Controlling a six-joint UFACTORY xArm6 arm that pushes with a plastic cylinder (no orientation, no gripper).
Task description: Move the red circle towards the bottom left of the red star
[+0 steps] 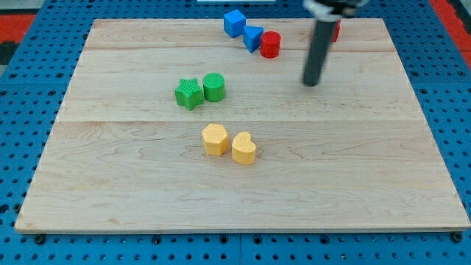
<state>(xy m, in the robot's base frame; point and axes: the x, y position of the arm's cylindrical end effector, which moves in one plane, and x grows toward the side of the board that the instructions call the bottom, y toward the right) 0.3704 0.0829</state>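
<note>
While my tip point(313, 82) rests on bare board point(368, 169), the red circle point(270, 45) sits at its 10 o'clock, clearly apart. The red star point(335, 31) is mostly hidden behind the rod, at the circle's 3 o'clock. A blue triangle point(253, 37) touches the circle at its 9 o'clock, with a blue block point(235, 23) beyond. There is no pincer, only the rod. Green star point(189, 93) and green circle point(214, 87) touch mid-board; two yellow blocks point(229, 144) lie at their 5 o'clock.
</note>
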